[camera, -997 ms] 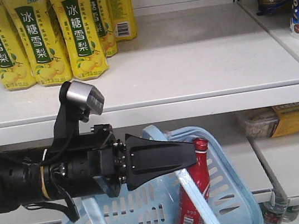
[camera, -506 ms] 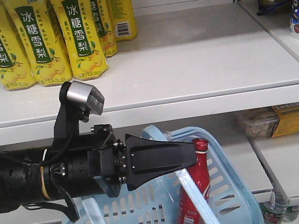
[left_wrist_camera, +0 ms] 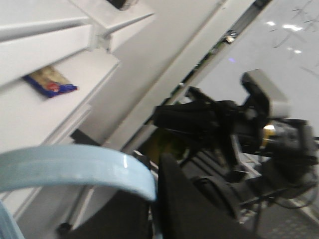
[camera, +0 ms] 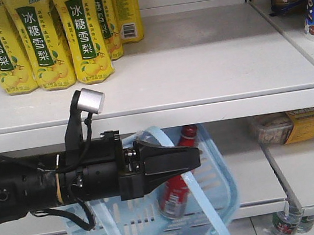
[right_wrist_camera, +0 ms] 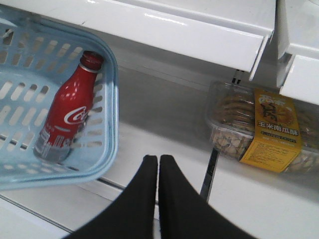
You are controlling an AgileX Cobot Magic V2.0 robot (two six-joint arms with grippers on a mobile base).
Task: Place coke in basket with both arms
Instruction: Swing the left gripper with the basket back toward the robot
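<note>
Your right gripper (right_wrist_camera: 158, 159) was pressed shut with nothing between its fingers, pointing at the white shelf edge just right of the basket (right_wrist_camera: 110, 89). Your left gripper (camera: 196, 160) reached in from the left across the front of the basket, with the pale blue handle (camera: 151, 137) arching over it; whether its fingers were clamped on that handle I cannot tell.

The right wrist view alone showed you the coke (right_wrist_camera: 67, 112) whole: it lay tilted inside the basket, red cap toward the far right wall. From the front, the left gripper hid its middle. The left wrist view, blurred, showed the handle (left_wrist_camera: 75, 169) lying against a black finger, and your right arm (left_wrist_camera: 234, 124) beyond.

The basket hung tilted under the upper shelf lip (camera: 215, 110), its right rim well short of the shelf support. To the right there was open shelf as far as a clear box of biscuits (right_wrist_camera: 264, 127).

Yellow drink packs (camera: 33, 41) stood on the white shelf above, at far left.
</note>
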